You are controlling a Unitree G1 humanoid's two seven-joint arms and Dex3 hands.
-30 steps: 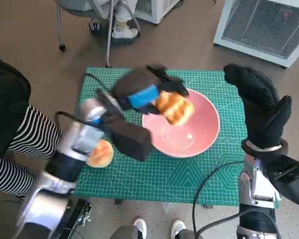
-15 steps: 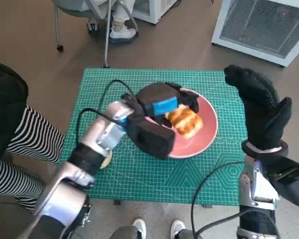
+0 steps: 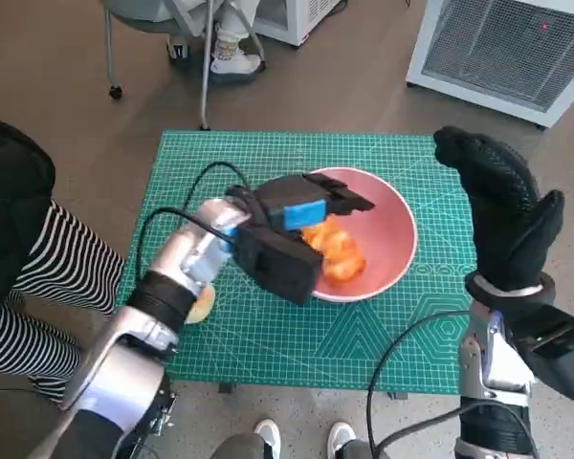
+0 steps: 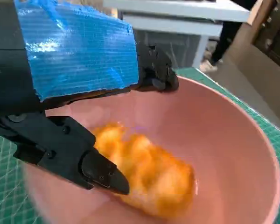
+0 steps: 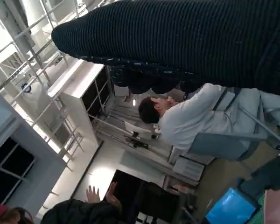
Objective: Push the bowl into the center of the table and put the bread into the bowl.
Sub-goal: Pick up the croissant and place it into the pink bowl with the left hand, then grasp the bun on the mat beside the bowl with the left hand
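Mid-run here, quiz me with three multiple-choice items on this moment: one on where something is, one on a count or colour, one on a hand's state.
1. Where is the orange-brown bread nearest the left robot hand?
A. On the floor
B. In the pink bowl
C. In the right robot hand

2. How many breads show in the head view?
A. One
B. Two
C. Four

3. The right robot hand is:
A. Raised and holding nothing
B. Gripping the bowl
C. Pressing the mat

Answers: 1 B, the bread lies in the bowl under the left robot hand. 2 B, a second bread sits on the green mat. 3 A, the right robot hand is up beside the bowl.
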